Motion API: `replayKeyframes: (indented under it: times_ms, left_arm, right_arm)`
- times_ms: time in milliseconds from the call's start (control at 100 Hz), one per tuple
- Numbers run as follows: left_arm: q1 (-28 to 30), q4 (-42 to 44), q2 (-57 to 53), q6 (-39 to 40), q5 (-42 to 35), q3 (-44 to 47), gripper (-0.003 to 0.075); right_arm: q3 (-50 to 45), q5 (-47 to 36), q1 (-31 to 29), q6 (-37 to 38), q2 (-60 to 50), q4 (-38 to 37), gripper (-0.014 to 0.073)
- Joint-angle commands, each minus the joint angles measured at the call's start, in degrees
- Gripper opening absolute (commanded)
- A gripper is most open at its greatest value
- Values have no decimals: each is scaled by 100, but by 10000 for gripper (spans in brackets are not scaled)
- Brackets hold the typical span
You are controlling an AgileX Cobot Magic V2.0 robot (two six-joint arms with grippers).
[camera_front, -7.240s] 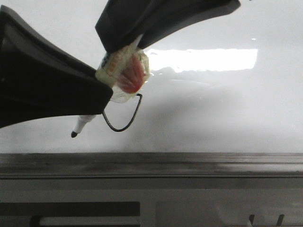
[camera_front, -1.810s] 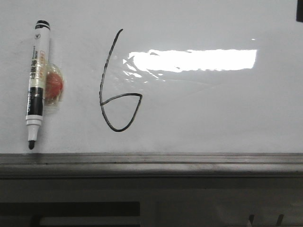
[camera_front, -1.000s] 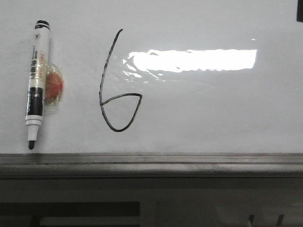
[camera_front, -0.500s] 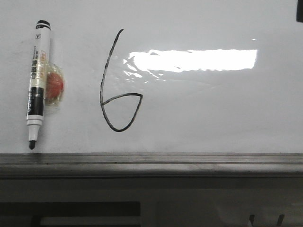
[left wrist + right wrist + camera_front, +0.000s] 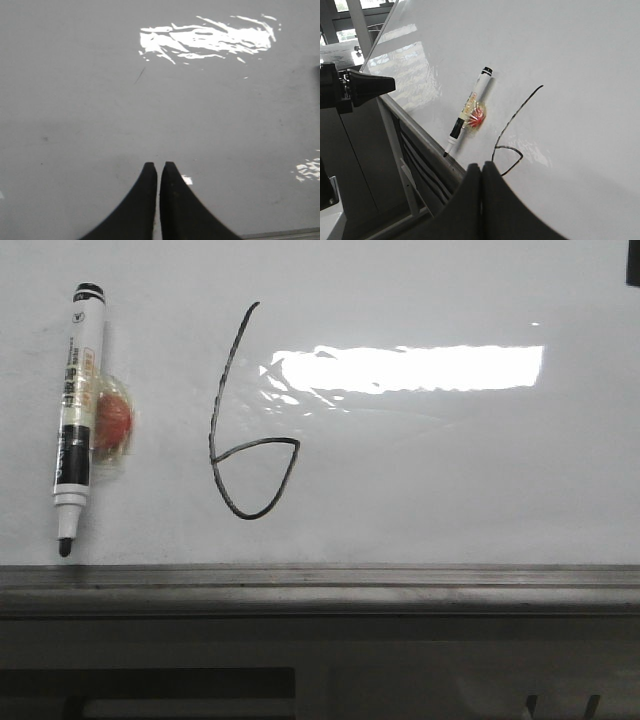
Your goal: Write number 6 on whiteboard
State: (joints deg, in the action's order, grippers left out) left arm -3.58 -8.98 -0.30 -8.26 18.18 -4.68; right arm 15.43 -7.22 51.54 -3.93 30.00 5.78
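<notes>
The number 6 (image 5: 245, 420) is sitting finished on the whiteboard (image 5: 450, 490), just beyond the right gripper (image 5: 481, 170), whose fingers are pressing together on nothing. The left gripper (image 5: 159, 170) is likewise clenched and empty. An uncapped marker (image 5: 76, 415) is lying lengthwise beside the digit, label unreadable.

Soft, even light fills the room, and the whiteboard (image 5: 450, 470) looks pale grey more than white. A bright rectangular glare (image 5: 410, 367) from an overhead lamp sits across its upper middle, its left end broken and rippled. In the left wrist view the same kind of glare (image 5: 207, 40) is torn into streaks, and that picture is dimmer and flatter. The ledge (image 5: 320, 585) below is dark and a little soft. The marker (image 5: 78, 420) casts hardly any shadow.
</notes>
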Motion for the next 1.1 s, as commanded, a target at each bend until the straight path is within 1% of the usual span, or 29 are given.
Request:
replayKeyframes:
  times_ms: [0, 140, 240, 310, 460, 620, 670, 870, 1040, 1090]
  left_arm:
    - [30, 159, -156, 11, -767, -44, -21]
    - [30, 421, -156, 135, -1057, 76, -21]
    - [39, 733, -156, 632, -1083, 125, -21]
    - [97, 778, -156, 826, -1198, 201, -21]
    - [252, 778, -156, 826, -1305, 337, -21]
    - [257, 778, -156, 826, -1329, 533, -21]
    - [257, 778, -156, 826, -1118, 533, -21]
    - [257, 778, -156, 826, -956, 533, -21]
    - [257, 768, -168, 826, -309, 533, -21]
    - [257, 768, -168, 861, -301, 533, -21]
  right_arm:
    - [150, -472, -45, -59, 11, -73, -63]
    - [150, -472, -45, -59, 11, -73, -63]
    - [150, -472, -45, -59, 11, -73, -63]
    - [150, -472, -45, -59, 11, -73, -63]
    - [150, -472, -45, -59, 11, -73, -63]
    - [150, -472, -45, -59, 11, -73, -63]
    - [150, -472, -45, -59, 11, -73, -63]
    - [150, -472, -45, -59, 11, -73, -63]
    - [150, -472, -45, -59, 11, -73, -63]
    - [150, -472, -45, -59, 11, -73, -63]
